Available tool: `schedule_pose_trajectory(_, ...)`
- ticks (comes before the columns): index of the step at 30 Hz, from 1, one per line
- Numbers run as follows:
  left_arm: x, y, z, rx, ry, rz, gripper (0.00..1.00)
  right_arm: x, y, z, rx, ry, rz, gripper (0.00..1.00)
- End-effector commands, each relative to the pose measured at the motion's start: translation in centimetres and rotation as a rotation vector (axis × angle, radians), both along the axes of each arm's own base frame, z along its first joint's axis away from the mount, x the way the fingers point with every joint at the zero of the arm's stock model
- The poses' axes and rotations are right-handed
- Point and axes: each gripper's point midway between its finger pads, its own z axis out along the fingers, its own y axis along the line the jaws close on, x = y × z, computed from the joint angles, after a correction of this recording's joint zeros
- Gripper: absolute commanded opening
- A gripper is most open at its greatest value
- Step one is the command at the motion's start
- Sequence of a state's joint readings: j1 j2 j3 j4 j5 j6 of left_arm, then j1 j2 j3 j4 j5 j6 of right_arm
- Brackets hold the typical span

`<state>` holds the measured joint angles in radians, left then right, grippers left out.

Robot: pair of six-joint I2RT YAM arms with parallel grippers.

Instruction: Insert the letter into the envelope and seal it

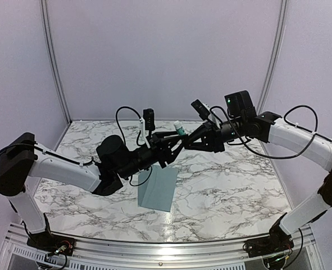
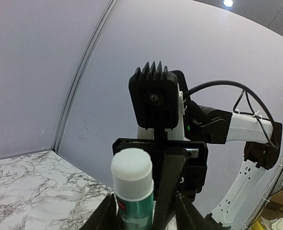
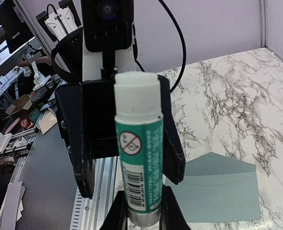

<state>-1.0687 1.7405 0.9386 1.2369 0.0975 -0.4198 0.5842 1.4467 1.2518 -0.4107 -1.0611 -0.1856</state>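
A green glue stick with a white cap stands upright in the air between both arms. My right gripper is shut on its silver base. My left gripper is open with its fingers flanking the stick's upper body; a gap shows on one side. In the left wrist view the capped stick rises between my left jaws, with the right gripper's body behind it. The blue-grey envelope lies flat on the marble table below the grippers, its triangular flap showing. The letter is not in view.
The right wrist camera housing sits close in front of the left wrist camera. The aluminium rail runs along the table's near edge. Pale walls close off the back and both sides.
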Motion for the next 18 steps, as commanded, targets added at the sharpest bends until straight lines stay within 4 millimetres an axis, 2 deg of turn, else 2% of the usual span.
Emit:
schedule_pose_trajectory(1, -0.6, -0.7, 1.4, -0.052, -0.019, -0.044, 0.38, -0.1, 0.1, 0.5, 0.031, 0.009, 0.021, 0.08)
schedule_pose_trajectory(10, -0.5, -1.0, 1.3, -0.047, -0.010, -0.057, 0.18, -0.4, -0.1, 0.5, 0.035, 0.002, 0.023, 0.12)
schedule_pose_trajectory(12, -0.3, -1.0, 1.0, -0.038, -0.004, -0.050, 0.10, -0.5, -0.2, 0.6, 0.034, -0.010, 0.017, 0.18)
schedule_pose_trajectory(15, 0.2, -0.8, 0.3, -0.007, 0.017, -0.024, 0.04, -0.3, -0.4, 0.4, 0.017, -0.041, -0.001, 0.33)
schedule_pose_trajectory(18, 1.2, 0.2, -1.1, 0.062, 0.059, 0.023, 0.00, -0.1, -0.9, -0.3, -0.021, -0.084, -0.022, 0.42)
